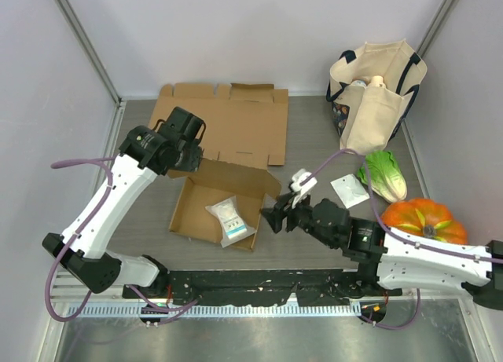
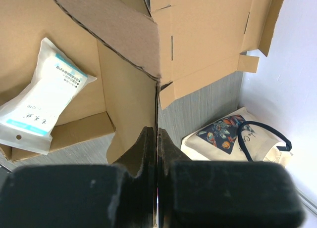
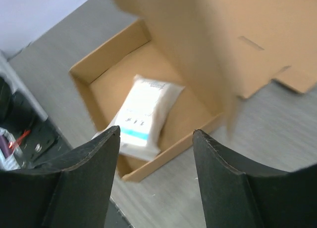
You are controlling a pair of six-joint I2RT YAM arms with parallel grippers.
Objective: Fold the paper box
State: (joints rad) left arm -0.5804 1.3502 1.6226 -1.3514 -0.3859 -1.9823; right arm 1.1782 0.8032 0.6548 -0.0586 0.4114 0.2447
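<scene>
Top external: tote [image 1: 376, 95], cabbage [image 1: 385, 173], pumpkin [image 1: 420, 218] near box [image 1: 236, 126]

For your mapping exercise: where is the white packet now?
In the top view, the white packet lies inside the paper box, left of centre, beside the right gripper.

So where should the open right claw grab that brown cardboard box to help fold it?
Probably the raised flap at the brown cardboard box's right corner, nearest the right gripper. It is a thin sheet with a free edge, so come in from the right and straddle that edge, one finger on each face, much as the left gripper pinches another cardboard edge.
</scene>
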